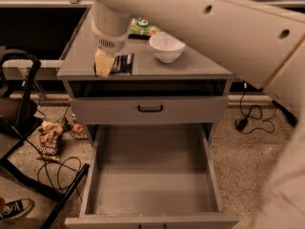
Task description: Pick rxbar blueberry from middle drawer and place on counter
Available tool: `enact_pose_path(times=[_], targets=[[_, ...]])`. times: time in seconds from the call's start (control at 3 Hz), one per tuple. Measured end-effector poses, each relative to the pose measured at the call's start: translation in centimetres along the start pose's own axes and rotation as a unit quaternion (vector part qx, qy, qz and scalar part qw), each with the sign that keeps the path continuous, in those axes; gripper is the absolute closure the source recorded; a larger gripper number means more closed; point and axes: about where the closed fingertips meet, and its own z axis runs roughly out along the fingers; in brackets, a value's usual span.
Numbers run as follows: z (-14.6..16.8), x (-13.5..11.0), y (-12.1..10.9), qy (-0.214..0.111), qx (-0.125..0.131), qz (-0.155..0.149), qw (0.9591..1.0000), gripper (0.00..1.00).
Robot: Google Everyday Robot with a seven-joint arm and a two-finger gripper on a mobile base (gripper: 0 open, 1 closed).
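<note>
The rxbar blueberry [123,64], in a dark navy wrapper, is at the front left of the counter [190,67], held in the air above its surface. My gripper [106,64] points down over that corner with its yellowish fingers [103,62] closed on the bar's left end. The white arm crosses the top right of the view. The middle drawer [150,175] is pulled fully out below, and its gray floor is bare.
A white bowl [167,46] stands mid-counter and a green snack bag [143,27] lies behind it. The drawer front with the black handle [150,109] is shut. A black chair frame [19,128], snack packets [47,140], cables and a shoe are on the floor at left.
</note>
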Motion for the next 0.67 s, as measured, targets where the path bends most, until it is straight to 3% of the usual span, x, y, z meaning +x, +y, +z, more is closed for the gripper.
enact_pose_path(times=[0.33, 0.67], targets=[[1.9, -1.7, -3.9, -0.020, -0.012, -0.033, 0.9992, 1.00], [4.7, -4.0, -7.5, -0.064, -0.016, -0.068, 0.9955, 1.00]])
